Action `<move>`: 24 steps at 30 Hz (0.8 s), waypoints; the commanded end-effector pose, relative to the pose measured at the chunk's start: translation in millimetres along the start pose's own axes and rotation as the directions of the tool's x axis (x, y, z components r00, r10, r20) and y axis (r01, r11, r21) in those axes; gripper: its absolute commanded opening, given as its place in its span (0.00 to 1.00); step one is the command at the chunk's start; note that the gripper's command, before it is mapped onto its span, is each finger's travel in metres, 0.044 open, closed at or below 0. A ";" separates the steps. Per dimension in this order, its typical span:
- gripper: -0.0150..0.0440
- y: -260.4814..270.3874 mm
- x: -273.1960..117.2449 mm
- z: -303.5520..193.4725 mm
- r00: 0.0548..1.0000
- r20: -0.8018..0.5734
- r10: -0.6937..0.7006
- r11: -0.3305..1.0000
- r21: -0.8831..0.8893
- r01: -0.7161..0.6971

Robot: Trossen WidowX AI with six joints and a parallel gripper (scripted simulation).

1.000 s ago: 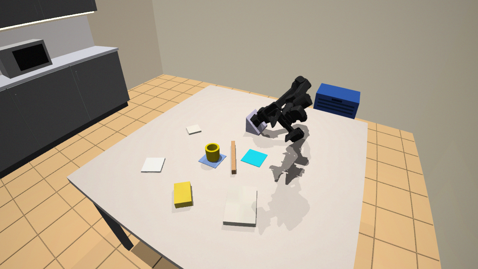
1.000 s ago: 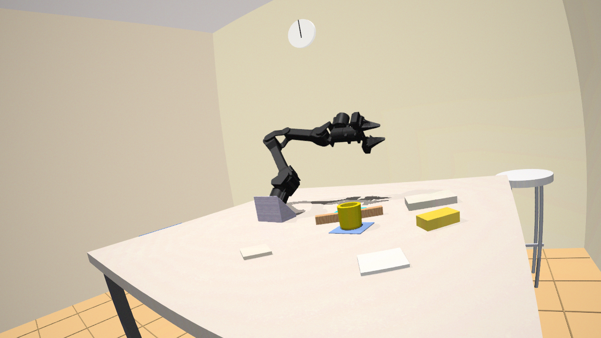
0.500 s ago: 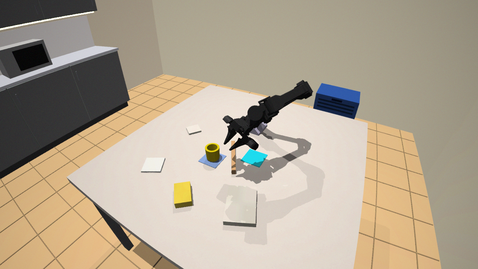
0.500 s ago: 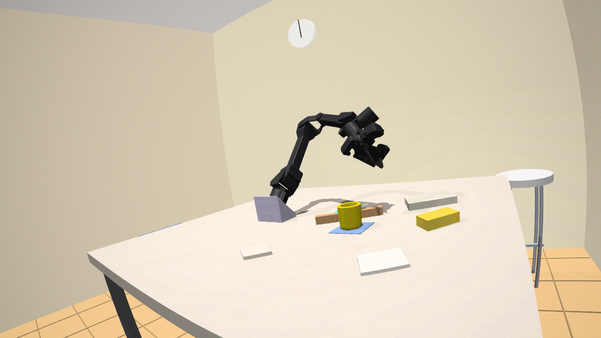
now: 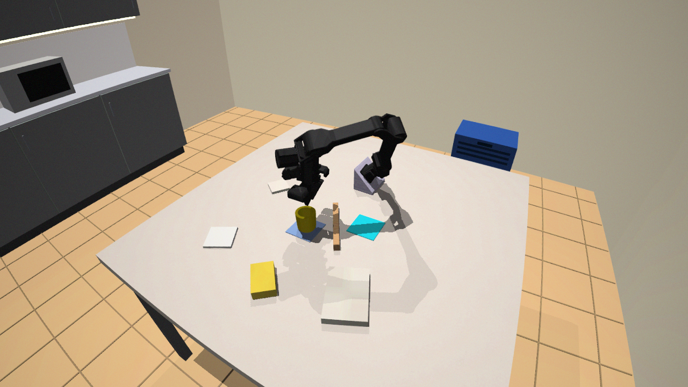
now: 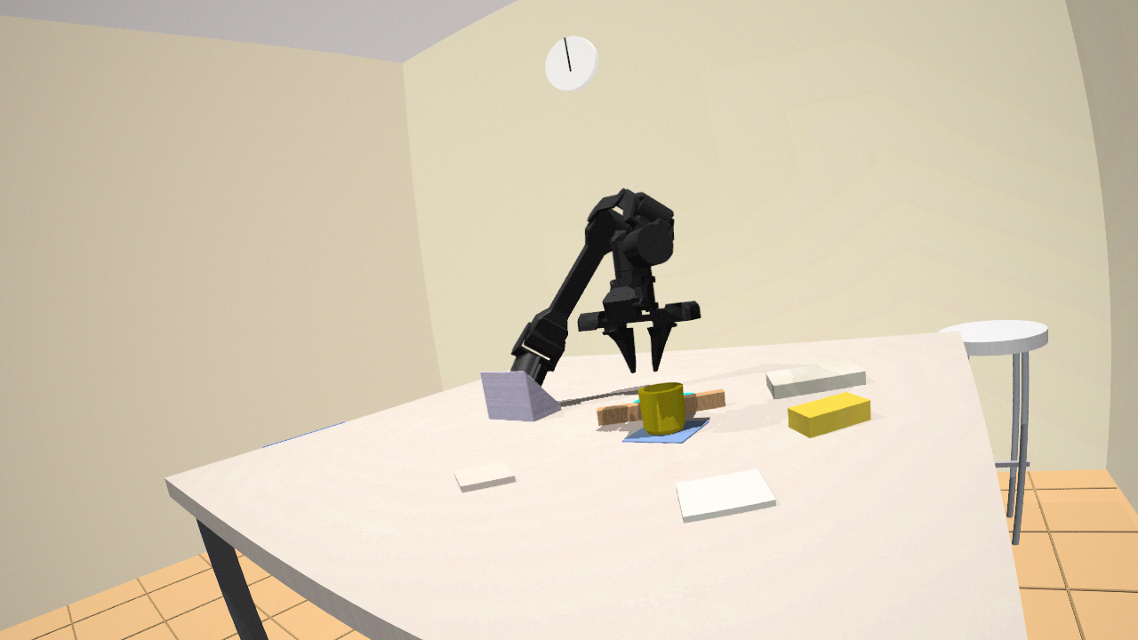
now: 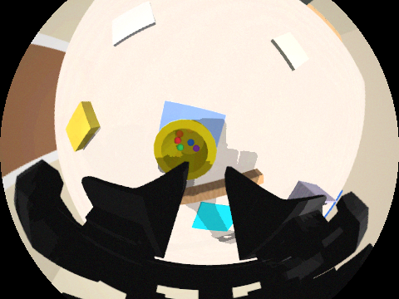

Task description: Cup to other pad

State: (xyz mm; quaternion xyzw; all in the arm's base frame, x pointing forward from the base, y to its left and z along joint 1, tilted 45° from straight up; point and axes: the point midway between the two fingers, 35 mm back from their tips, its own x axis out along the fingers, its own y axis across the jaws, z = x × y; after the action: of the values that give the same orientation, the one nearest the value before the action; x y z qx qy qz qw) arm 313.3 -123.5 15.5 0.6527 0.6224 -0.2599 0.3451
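Observation:
The olive-yellow cup (image 5: 306, 222) (image 6: 661, 412) (image 7: 161, 137) stands upright on the blue pad (image 5: 293, 231) (image 6: 637, 436) (image 7: 179, 110). Several coloured marbles (image 7: 190, 142) lie inside it. The other pad, cyan (image 5: 359, 220) (image 7: 218, 216), lies bare and flat beyond a low wooden bar (image 5: 336, 233) (image 6: 706, 400) (image 7: 208, 190). My gripper (image 5: 307, 202) (image 6: 645, 371) (image 7: 207, 169) points down, partly open and empty, with its tips above the cup's rim. In the wrist view the cup lies ahead of the tips and to the left, partly hidden by the left finger.
A yellow block (image 5: 262, 279) (image 6: 827, 414) (image 7: 79, 124), a pale slab (image 5: 348, 303) (image 6: 815, 382), a white tile (image 5: 221, 236) (image 6: 724, 495) (image 7: 133, 22) and a smaller tile (image 5: 277, 186) (image 6: 484, 478) (image 7: 291, 50) lie around. A lilac wedge (image 6: 508, 397) stands by the arm's base.

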 end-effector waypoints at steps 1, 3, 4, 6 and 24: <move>0.54 -4.9 0.4 3.8 0.997 -0.078 -0.006 0.993 0.118 0.015; 0.54 -4.9 0.4 3.8 0.997 -0.078 -0.006 0.993 0.118 0.015; 0.54 -4.9 0.4 3.8 0.997 -0.078 -0.006 0.993 0.118 0.015; 0.54 -4.8 1.2 3.7 0.997 -0.078 -0.006 0.993 0.118 0.015; 0.54 -3.8 29.3 2.2 0.997 -0.078 -0.005 0.993 0.118 0.014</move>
State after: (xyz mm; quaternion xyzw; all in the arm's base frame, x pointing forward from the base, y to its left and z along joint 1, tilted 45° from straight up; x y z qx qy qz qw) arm 312.4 -110.3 -5.5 0.6768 0.6224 -0.2727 0.2829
